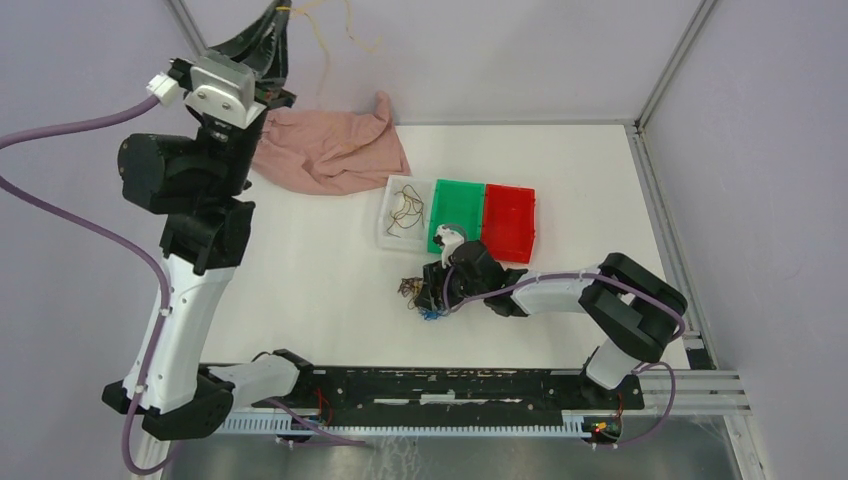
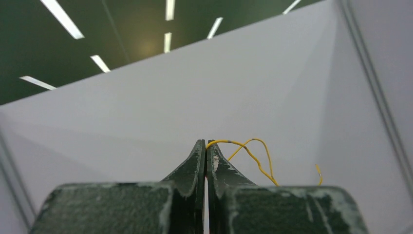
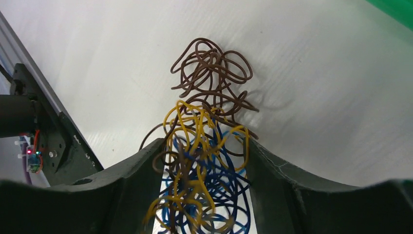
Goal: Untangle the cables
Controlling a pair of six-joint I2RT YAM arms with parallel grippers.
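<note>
— Where is the tangle of cables (image 3: 204,161)?

— On the white table (image 1: 300,270), about midway between its left and right edges and closer to the near edge than the far one. It lies just on the near side of a row of three bins.

— What is in it?

— Yellow and blue loops knotted together, with a brown bunch (image 3: 212,73) joined on at one end, flat on the surface.

— And the right gripper (image 3: 204,146)?

— Down at the tangle, fingers parted. The yellow and blue loops sit between them and reach both inner faces, while the brown bunch lies past the fingertips. I cannot tell whether they press on the strands.

— The left gripper (image 2: 206,146)?

— Raised high above the far left corner, close to the back wall. Its fingers are pressed together on a single yellow cable (image 2: 253,151), which curls out from the tips and hangs loose.

— What about the bins?

— A white bin (image 1: 385,225), a green bin (image 1: 457,200) and a red bin (image 1: 510,215) stand side by side, touching. The white one holds a few thin loops (image 1: 405,208), yellowish and dark.

— Anything else?

— A crumpled pink cloth (image 1: 335,150) by the far edge, left of the bins.
</note>
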